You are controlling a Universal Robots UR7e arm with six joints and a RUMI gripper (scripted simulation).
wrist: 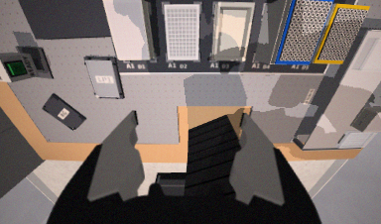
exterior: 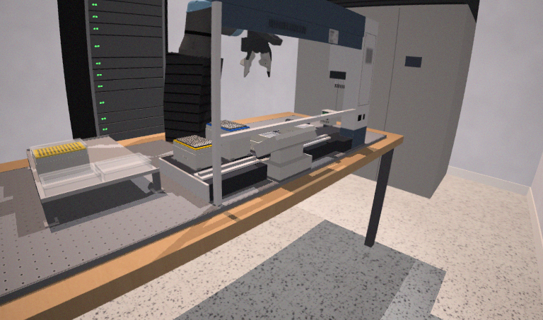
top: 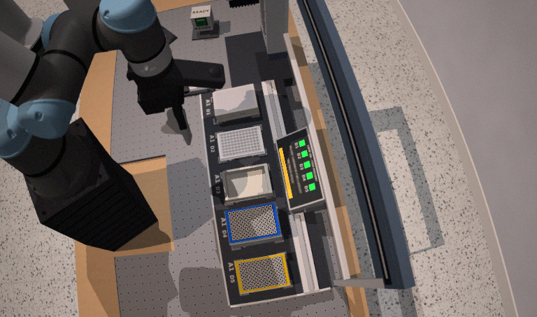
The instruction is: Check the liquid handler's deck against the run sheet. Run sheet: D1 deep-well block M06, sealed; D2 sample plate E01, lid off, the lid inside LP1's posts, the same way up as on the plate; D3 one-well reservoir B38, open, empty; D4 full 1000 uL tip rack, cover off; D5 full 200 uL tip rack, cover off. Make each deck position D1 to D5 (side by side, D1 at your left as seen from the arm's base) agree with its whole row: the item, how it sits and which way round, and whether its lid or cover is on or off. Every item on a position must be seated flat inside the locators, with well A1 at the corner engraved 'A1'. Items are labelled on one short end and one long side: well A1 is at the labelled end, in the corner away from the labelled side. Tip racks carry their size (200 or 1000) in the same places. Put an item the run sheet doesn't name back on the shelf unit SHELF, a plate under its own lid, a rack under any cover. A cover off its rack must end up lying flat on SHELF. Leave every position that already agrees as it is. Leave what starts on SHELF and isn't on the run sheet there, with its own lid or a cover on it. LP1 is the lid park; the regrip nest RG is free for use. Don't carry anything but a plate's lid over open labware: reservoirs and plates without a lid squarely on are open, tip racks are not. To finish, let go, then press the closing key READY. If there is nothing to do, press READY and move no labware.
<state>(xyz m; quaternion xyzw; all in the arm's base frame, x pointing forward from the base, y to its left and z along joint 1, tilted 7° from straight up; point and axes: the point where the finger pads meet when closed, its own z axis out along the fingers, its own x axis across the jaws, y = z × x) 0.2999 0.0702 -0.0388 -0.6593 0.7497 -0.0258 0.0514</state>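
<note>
My gripper (wrist: 189,112) is open and empty, held high above the table on the base side of the deck; it also shows in the exterior view (exterior: 257,66). On the deck, D1 holds a sealed deep-well block (top: 235,101), D2 an unlidded well plate (top: 241,141), D3 an open, empty reservoir (top: 247,182), D4 an uncovered blue-framed tip rack (top: 252,222), and D5 an uncovered yellow-framed tip rack (top: 261,273). The lid park LP1 (wrist: 103,77) holds a flat lid. The READY key (top: 202,22) stands at the far end. All five status lights (top: 305,164) glow green.
The shelf unit (exterior: 85,164) carries a covered yellow tip rack (exterior: 59,152) and clear flat covers (exterior: 124,164). A dark nest plate (wrist: 63,112) lies near LP1. The handler's gantry beam (exterior: 288,15) spans above the deck. The arm's black pedestal (top: 87,187) stands beside the deck.
</note>
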